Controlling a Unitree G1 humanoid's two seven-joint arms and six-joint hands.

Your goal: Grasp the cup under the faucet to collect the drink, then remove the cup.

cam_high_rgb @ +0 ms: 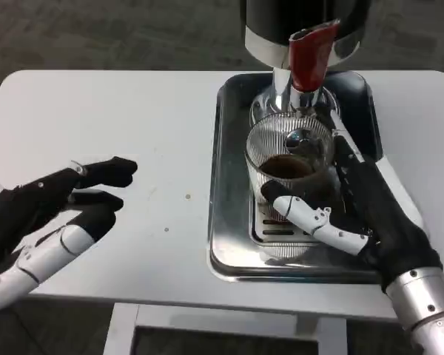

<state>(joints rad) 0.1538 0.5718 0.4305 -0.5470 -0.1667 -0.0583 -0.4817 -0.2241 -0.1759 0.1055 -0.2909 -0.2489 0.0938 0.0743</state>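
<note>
Cup [290,168] under faucet [311,55], seemingly gripped by R hand [355,214]; L hand [63,203] released.

One camera, up on my head or chest, pitched steeply down at the white tabletop [133,126] in front of me. Close range — the tabletop spans nearly the full width, dark floor visible past its far edge. My left hand [55,214] comes in at the lower left of the picture, my right hand [355,211] at the lower right. Dispenser [303,29] sits at top centre-right, cropped by the upper border — only its lower body and red lever show.
</note>
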